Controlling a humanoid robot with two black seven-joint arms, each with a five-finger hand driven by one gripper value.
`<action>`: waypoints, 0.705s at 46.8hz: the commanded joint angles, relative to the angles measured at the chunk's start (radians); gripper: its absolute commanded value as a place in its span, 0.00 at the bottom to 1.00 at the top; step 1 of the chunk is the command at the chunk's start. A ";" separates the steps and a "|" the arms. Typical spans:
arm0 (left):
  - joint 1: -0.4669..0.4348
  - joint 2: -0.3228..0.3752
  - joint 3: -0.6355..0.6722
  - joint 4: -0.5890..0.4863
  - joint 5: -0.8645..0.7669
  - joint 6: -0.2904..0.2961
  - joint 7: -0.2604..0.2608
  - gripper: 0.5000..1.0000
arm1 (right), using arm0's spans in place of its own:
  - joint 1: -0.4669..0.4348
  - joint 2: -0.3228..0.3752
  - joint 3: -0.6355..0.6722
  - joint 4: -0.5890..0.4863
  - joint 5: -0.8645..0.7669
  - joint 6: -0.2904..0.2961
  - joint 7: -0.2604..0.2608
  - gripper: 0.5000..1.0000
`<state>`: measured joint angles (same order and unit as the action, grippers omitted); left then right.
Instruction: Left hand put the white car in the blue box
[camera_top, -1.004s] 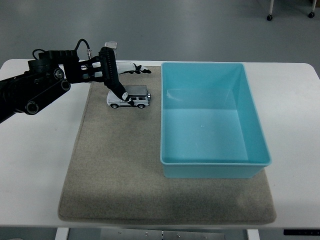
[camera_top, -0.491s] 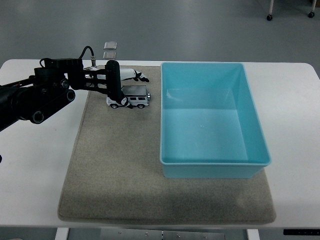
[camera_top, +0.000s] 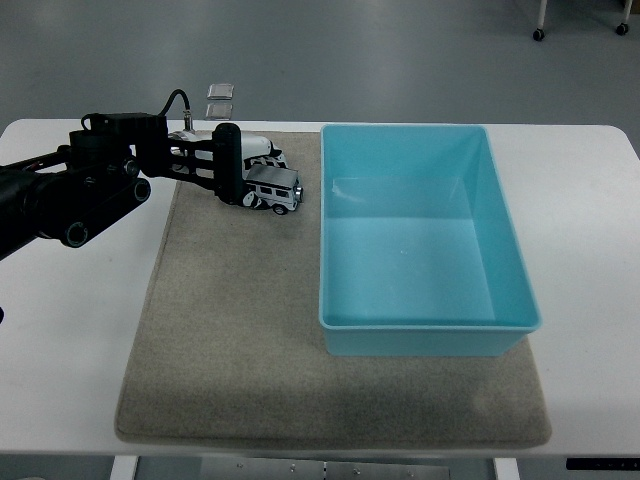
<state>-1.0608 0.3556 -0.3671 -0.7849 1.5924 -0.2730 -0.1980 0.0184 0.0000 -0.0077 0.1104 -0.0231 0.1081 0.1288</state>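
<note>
Head view, findings from near edge to far:

1. Bench (camera_top: 60, 350): white, carrying a grey mat (camera_top: 240, 340) that gives the working items a soft, non-slip base.
2. Blue box (camera_top: 425, 235): sits on the mat's right half, open side up and empty, so it can be loaded from above.
3. White car (camera_top: 275, 190): on the mat's far left part, just beside the box's left wall, tilted with one side apparently raised, consistent with a lift beginning.
4. Left hand (camera_top: 232, 165): fingers closed around the car from its left and far sides, holding it.
5. Right arm: not in view.
6. Judgement: the car must be lifted over the wall.
</note>
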 joint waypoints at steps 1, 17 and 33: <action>-0.002 0.000 0.000 0.003 0.004 0.000 0.000 0.00 | 0.000 0.000 0.000 0.000 0.000 0.001 -0.001 0.87; -0.021 0.020 -0.001 0.004 0.009 0.002 0.000 0.00 | 0.000 0.000 0.000 0.000 0.000 0.001 -0.001 0.87; -0.185 0.086 -0.006 -0.002 -0.014 -0.009 -0.001 0.00 | 0.000 0.000 0.000 0.000 0.000 0.001 -0.001 0.87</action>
<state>-1.2168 0.4360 -0.3708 -0.7858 1.5774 -0.2792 -0.1992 0.0184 0.0000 -0.0077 0.1105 -0.0234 0.1083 0.1287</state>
